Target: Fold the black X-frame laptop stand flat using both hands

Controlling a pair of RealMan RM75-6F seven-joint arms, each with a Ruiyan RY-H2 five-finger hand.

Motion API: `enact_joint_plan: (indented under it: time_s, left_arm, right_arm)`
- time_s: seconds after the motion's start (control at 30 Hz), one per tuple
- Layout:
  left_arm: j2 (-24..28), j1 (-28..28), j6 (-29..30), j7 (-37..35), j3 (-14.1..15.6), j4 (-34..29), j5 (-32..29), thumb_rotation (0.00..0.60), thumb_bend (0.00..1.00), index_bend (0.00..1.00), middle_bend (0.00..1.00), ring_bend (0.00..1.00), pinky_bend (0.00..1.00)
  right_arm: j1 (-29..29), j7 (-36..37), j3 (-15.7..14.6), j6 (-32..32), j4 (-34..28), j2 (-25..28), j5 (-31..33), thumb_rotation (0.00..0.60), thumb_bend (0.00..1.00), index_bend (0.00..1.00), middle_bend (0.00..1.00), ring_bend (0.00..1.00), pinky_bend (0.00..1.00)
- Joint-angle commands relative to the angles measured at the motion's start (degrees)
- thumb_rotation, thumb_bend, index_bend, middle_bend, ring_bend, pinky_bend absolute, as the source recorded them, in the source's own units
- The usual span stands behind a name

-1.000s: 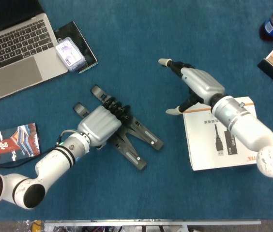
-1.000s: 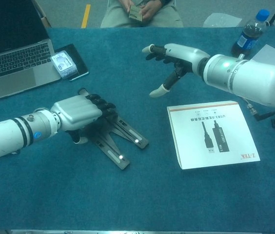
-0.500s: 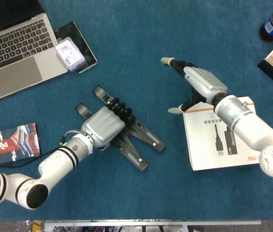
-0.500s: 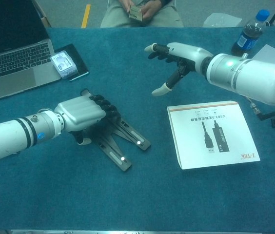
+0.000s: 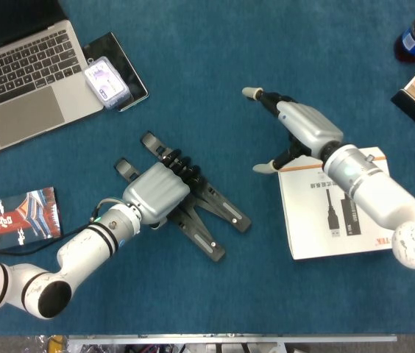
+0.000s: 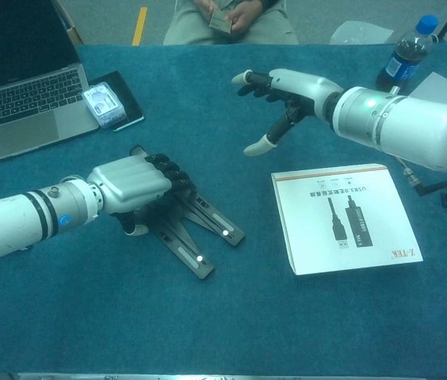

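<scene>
Your left hand [image 5: 157, 193] grips the black laptop stand [image 5: 206, 212], its legs splayed on the table [image 5: 215, 88]; your right hand [image 5: 296, 131] hovers spread, holding nothing.

Head view looks straight down; chest view low, facing 12 o'clock. Both share the table [image 5: 193, 88], laptop [image 6: 17, 95] and both arms.

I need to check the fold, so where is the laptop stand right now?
The laptop stand lies left of centre on the table in both views, under the left hand, well left of the white box.
</scene>
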Motion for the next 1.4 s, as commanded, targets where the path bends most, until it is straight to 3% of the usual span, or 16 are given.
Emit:
enact_joint_plan:
  time_s: [0.03,0.5,0.8,1.1,1.4]
  left_arm:
    - [-0.03,0.14,0.12,-0.59,0.04,0.18,0.58,0.600,0.26,0.08,0.24,0.00,0.00]
    - [-0.21,0.73,0.36,-2.55,0.19,0.70,1.81,0.600,0.26,0.10,0.37,0.09,0.00]
    - [-1.04,0.69,0.14,-2.25,0.44,1.33,1.90,0.600,0.26,0.10,0.35,0.10,0.00]
    - [-1.12,0.80,0.71,-2.16,0.34,1.23,2.03,0.600,0.26,0.14,0.44,0.14,0.00]
    - [-1.22,1.04,0.67,-2.47,0.44,1.38,2.29,0.600,0.30,0.18,0.45,0.14,0.00]
  right_arm:
    - [0.09,-0.07,0.05,0.06,-0.04,-0.07,0.14,0.600,0.00,0.00,0.09,0.00,0.00]
    - [0.42,-0.47,0.14,0.44,-0.37,-0.30,0.87,0.600,0.00,0.00,0.09,0.00,0.00]
    - [0.29,-0.22,0.17,0.25,-0.42,0.01,0.89,0.600,0.00,0.00,0.09,0.00,0.00]
    - [0.11,0.35,0.34,-0.17,-0.15,0.11,0.59,0.600,0.00,0.00,0.09,0.00,0.00]
    - [0.05,0.64,0.35,-0.35,0.17,-0.08,0.41,0.600,0.00,0.00,0.09,0.00,0.00]
